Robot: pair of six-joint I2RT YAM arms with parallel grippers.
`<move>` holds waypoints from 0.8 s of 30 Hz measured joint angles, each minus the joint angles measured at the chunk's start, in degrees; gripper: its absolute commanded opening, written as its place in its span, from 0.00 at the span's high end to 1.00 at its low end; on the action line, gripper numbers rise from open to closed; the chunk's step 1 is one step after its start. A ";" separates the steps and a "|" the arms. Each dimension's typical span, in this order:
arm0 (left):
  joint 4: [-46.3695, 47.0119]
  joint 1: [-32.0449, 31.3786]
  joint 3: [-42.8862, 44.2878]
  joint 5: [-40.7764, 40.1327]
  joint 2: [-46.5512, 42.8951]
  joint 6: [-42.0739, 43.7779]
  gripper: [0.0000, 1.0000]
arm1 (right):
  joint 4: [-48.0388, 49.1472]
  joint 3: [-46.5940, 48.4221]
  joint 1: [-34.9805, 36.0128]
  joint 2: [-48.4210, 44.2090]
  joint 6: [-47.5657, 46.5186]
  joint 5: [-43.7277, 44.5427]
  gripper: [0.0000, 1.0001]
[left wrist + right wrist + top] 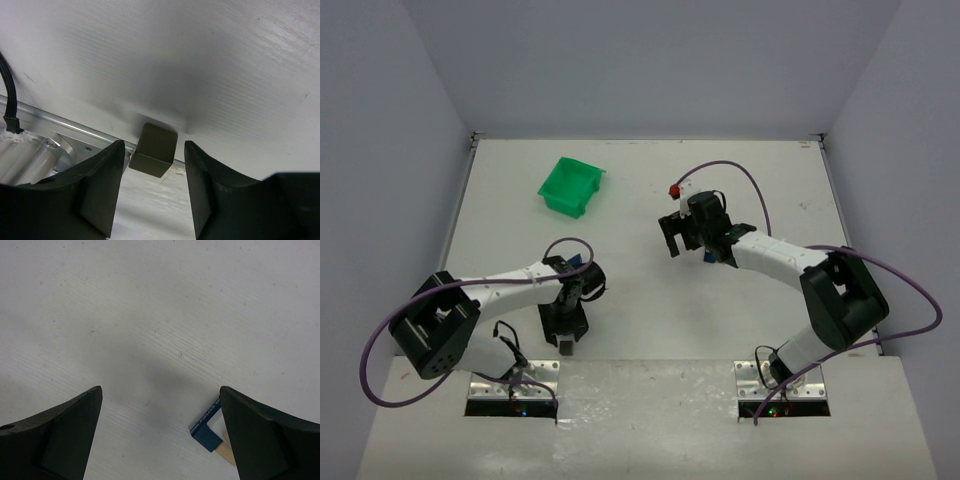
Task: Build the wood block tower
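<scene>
A dark olive cube lies at the table's near edge against a metal rail; in the top view it shows just below my left gripper. The left gripper is open, its fingertips on either side of the cube, not touching it. A small stack with a blue block marked POLICE, white and tan parts lies beside the right finger of my right gripper, which is open and empty. In the top view the blue stack is partly hidden under the right wrist, with the right gripper to its left.
A green plastic bin stands at the back left. A small red piece is fixed to the right gripper. A small blue piece shows beside the left arm's wrist. A metal base plate lies past the table edge.
</scene>
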 measured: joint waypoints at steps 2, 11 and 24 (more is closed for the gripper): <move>0.04 0.00 0.46 -0.03 1.07 0.44 0.70 | -0.04 0.00 -0.16 0.00 0.00 0.16 0.01; 0.09 0.00 1.42 -0.12 4.16 1.45 0.95 | -0.10 0.00 -2.53 0.00 0.25 0.33 0.01; 0.93 -1.10 1.39 2.74 -1.75 3.21 0.34 | -0.12 0.00 -2.97 0.00 1.06 0.24 0.01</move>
